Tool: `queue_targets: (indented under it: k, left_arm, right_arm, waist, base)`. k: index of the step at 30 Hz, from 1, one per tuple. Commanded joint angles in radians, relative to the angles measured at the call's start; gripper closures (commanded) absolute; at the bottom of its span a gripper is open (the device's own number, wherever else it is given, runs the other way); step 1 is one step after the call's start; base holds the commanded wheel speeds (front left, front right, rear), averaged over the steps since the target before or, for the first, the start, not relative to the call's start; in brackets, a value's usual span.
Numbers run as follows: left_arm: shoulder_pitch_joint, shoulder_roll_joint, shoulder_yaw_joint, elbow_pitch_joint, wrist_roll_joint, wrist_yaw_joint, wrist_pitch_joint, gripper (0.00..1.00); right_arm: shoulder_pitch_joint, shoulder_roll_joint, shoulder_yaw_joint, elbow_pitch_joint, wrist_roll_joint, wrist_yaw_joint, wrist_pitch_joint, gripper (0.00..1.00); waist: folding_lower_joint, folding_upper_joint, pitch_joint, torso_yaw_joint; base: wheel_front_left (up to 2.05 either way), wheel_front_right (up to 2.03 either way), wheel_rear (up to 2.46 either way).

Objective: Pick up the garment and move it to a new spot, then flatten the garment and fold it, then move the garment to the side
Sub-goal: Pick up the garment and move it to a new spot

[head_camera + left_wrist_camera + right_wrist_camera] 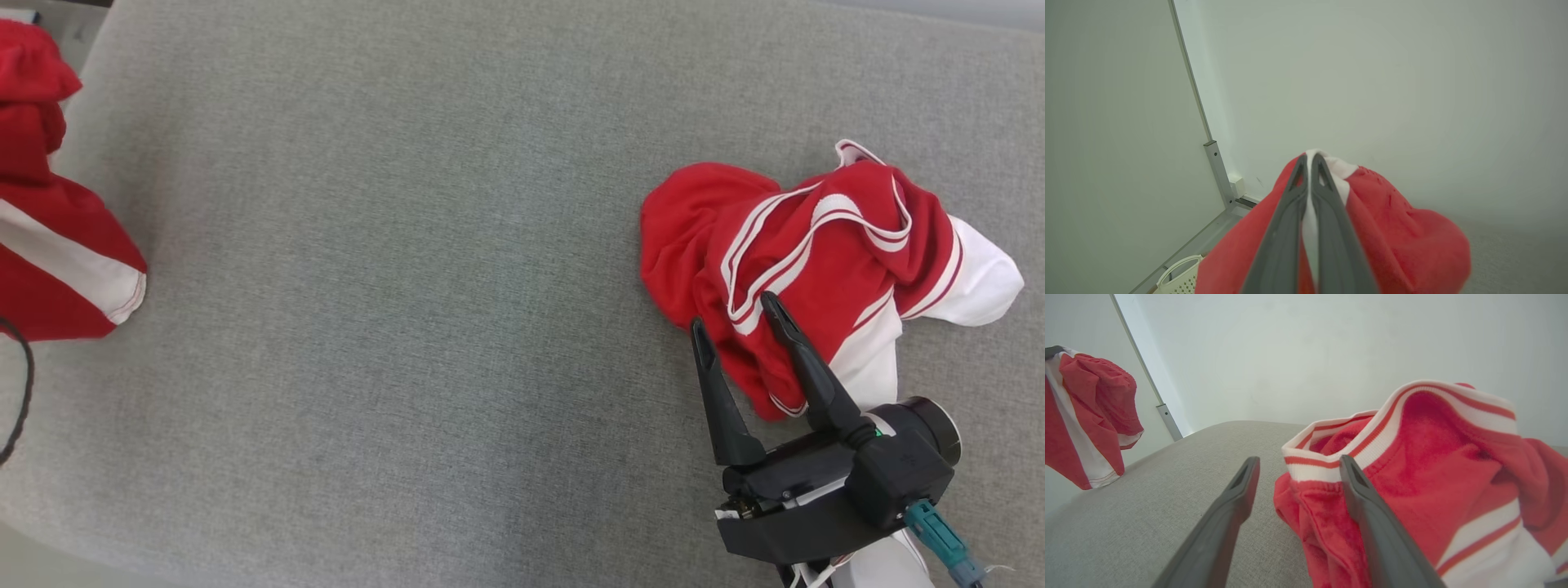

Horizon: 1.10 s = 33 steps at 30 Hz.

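A crumpled red garment (816, 261) with white striped trim lies on the right of the grey padded surface (408, 327). My right gripper (733, 313) stands open at its near left edge, one finger over the cloth, the other beside it above the bare surface. In the right wrist view the garment's red fold (1310, 506) lies between the open fingers of the right gripper (1299, 461). A second red garment (57, 204) with a white band hangs at the far left. My left gripper (1310, 157) is shut on that garment's cloth (1392, 228), lifted above the surface.
A black cable (20, 392) loops at the left edge of the surface. A white perforated basket (1177, 275) stands on the floor beside a metal post (1218, 173) and pale walls. The surface's front edge runs along the lower left corner.
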Motion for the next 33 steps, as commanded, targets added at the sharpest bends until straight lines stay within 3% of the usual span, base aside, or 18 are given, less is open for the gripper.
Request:
queue_targets:
  k: [1, 8, 19, 25, 26, 27, 33]
  left_arm:
    - [-0.007, -0.012, 0.005, 0.006, 0.015, -0.005, -0.003, 1.0]
    - [-0.002, -0.062, 0.028, 0.099, 0.036, -0.041, -0.003, 1.0]
    - [-0.005, -0.142, -0.024, 0.383, 0.024, -0.08, -0.002, 1.0]
    - [-0.026, -0.138, -0.044, 0.445, 0.016, -0.088, -0.003, 1.0]
    - [-0.027, -0.133, -0.042, 0.442, 0.018, -0.088, -0.003, 0.13]
    - [-0.026, -0.13, -0.038, 0.438, 0.018, -0.086, -0.003, 0.0]
    - [0.02, -0.109, 0.017, 0.325, 0.056, -0.086, -0.003, 0.0]
  right_arm:
    - [-0.003, -0.005, 0.001, -0.004, -0.005, 0.003, 0.001, 0.0]
    - [-0.014, -0.011, 0.005, -0.011, -0.012, 0.003, 0.001, 0.0]
    - [-0.023, -0.019, 0.011, -0.015, -0.014, 0.003, 0.001, 0.0]
    - [-0.03, -0.014, 0.015, -0.011, -0.015, 0.003, 0.001, 0.0]
    - [-0.03, -0.011, 0.014, -0.01, -0.015, 0.003, 0.001, 0.0]
    - [-0.028, -0.009, 0.014, -0.009, -0.015, 0.003, 0.001, 0.0]
    - [-0.016, 0.012, 0.022, -0.009, 0.0, 0.003, 0.001, 0.0]
  waist:
    - [-0.0001, -0.0001, 0.007, -0.008]
    - [-0.0001, -0.0001, 0.027, -0.034]
    - [-0.0001, -0.0001, 0.041, -0.062]
    - [-0.0001, -0.0001, 0.032, -0.071]
    - [-0.0001, -0.0001, 0.028, -0.071]
    - [-0.0001, -0.0001, 0.023, -0.072]
    - [-0.0001, -0.0001, -0.034, -0.081]
  base:
    - [0.0, 0.0, 0.0]
    - [0.0, 0.0, 0.0]
    - [0.0, 0.0, 0.0]
    - [0.0, 0.0, 0.0]
    - [0.0, 0.0, 0.0]
    - [0.0, 0.0, 0.0]
    - [0.0, 0.0, 0.0]
